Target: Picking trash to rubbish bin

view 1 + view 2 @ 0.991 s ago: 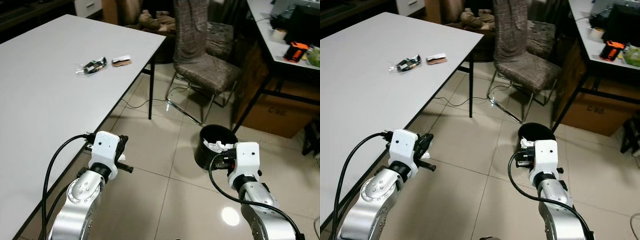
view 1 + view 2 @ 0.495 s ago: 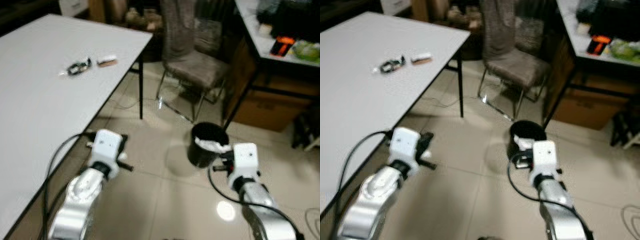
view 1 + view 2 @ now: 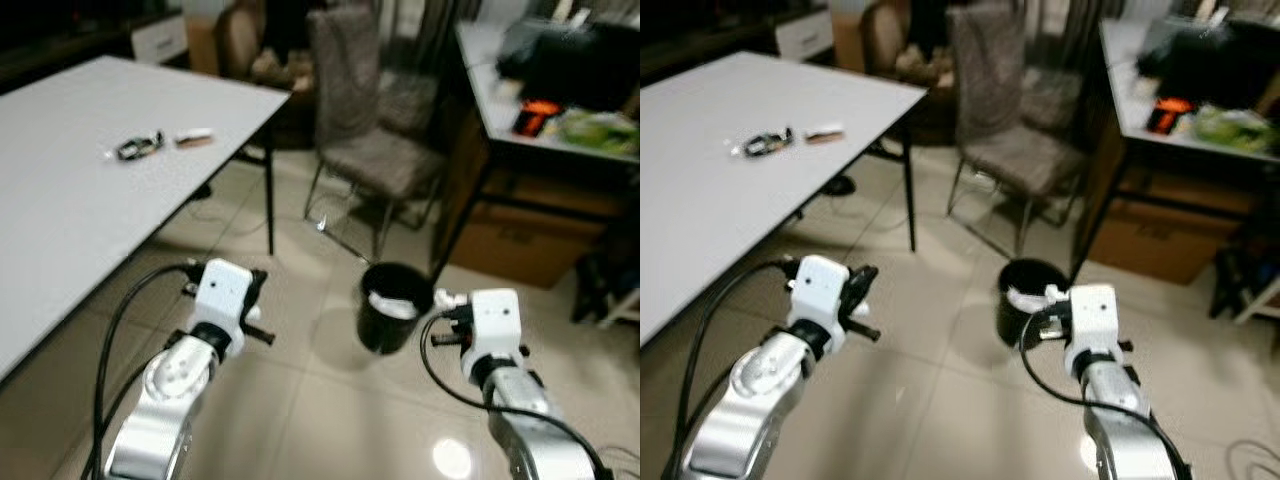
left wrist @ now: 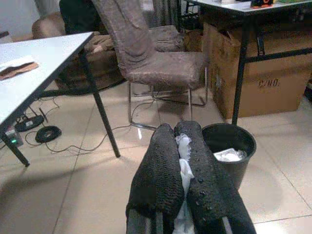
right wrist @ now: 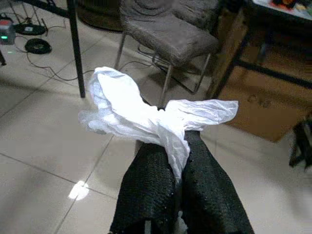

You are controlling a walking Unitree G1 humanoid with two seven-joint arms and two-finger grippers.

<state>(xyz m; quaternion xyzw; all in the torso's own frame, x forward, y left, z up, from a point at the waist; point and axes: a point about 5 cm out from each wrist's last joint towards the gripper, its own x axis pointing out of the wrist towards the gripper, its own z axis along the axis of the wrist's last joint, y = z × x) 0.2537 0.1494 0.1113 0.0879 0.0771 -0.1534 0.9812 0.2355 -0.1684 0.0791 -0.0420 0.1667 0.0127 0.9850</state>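
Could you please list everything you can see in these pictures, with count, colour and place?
Table: one, white, on the robot's left.
Wrappers: two small pieces, one dark, one pale and brown, lying on the table.
Rubbish bin: one, black, on the tiled floor ahead, white trash inside.
Chair: one, grey-brown fabric, beyond the bin.
Desk: one, dark legs, on the right, with blurred items on top.
Cardboard box: one, brown, under the desk.
Power strip and cables: dark, on the floor under the table.
Left gripper: black fingers shut on a white scrap.
Right gripper: black fingers shut on crumpled white tissue.
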